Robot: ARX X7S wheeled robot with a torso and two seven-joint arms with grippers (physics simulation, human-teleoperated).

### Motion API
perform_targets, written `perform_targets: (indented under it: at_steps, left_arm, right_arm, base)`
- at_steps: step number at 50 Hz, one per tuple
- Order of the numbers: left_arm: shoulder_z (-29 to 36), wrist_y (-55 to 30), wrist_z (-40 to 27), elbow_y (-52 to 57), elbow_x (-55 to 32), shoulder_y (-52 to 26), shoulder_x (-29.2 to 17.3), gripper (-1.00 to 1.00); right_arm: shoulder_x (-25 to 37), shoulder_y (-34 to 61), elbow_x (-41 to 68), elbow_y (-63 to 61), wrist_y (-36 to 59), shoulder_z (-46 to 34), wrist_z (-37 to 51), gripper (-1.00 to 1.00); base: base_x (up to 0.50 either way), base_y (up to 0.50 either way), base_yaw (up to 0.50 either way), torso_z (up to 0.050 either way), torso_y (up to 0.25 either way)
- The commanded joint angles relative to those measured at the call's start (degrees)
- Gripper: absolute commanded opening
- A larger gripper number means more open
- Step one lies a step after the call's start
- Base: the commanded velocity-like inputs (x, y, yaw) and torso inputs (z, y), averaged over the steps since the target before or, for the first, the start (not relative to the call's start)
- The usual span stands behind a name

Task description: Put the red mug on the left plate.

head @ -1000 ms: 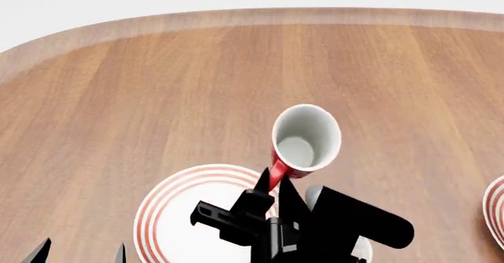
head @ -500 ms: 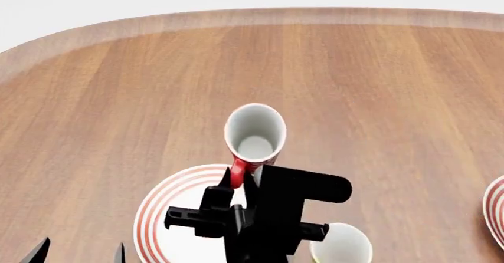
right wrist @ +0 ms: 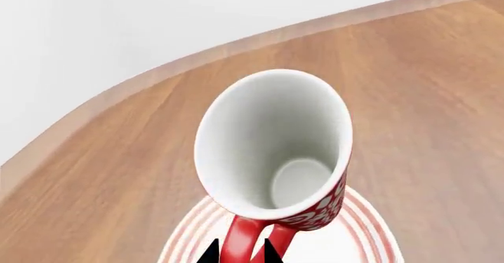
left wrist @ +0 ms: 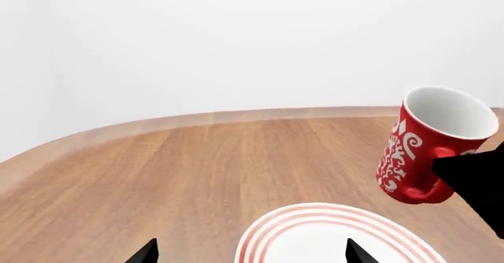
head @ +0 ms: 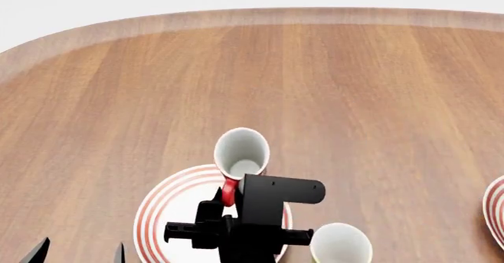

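R claw (head: 226, 199) gripping red mug (head: 241, 154) handle, over left plate (head: 169, 207)

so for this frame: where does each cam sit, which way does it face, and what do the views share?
Head view: on the robot's head, looking forward and down at the table; shows the right gripper and arm, plus left fingertips at the near edge.
Left wrist view: near the left gripper, facing across the table toward the white wall; shows its two fingertips.
Right wrist view: near the right gripper, looking into the red mug; shows its fingertips at the handle.
Shared: all three show the red mug held above the left plate.
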Motion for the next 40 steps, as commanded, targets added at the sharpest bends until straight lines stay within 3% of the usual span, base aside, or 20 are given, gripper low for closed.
perform_targets:
  at_steps: [1,5,14,19,24,40]
  left_arm:
    - [0.25,0.08,-0.14,-0.09,-0.07,-0.05,-0.14,1.0]
    - [0.3,0.14,-0.17,-0.13,-0.14,-0.07,-0.19,1.0]
    - [0.43,0.19,-0.3,-0.15,-0.24,-0.11,-0.3,1.0]
    - [0.32,0.27,-0.4,-0.29,-0.41,-0.2,-0.39,1.0]
    - [0.54,0.38,-0.42,-0.67,-0.32,-0.35,-0.33,1.0]
    - [0.81,0.27,-0.74,-0.42,-0.39,-0.38,-0.59,1.0]
  right_arm:
    - [-1.61,-0.36,-1.89,4.9,-2.75,-1.05,-2.26,-1.0]
    - [0.01,-1.61,-0.56,-2.68,-0.43,-1.28,0.73,-1.0]
    - [0.18,-1.57,-0.3,-2.81,-0.52,-1.5,0.94,-1.0]
    - [-3.61,1.79,-1.41,12.56,-4.19,-1.9,-6.0,-1.0]
    - [-5.17,3.77,-0.57,19.21,-4.61,-2.11,-9.15,-1.0]
    - [-6.44,5.98,0.75,25.74,-6.69,-4.0,-11.17,-1.0]
  base:
    - [0.0,0.0,0.0,0.0,0.0]
    - [0.0,0.0,0.0,0.0,0.0]
    - [0.0,0.0,0.0,0.0,0.0]
    - [0.0,0.0,0.0,0.0,0.0]
    - [0.0,0.0,0.0,0.0,0.0]
    - [0.0,0.0,0.0,0.0,0.001]
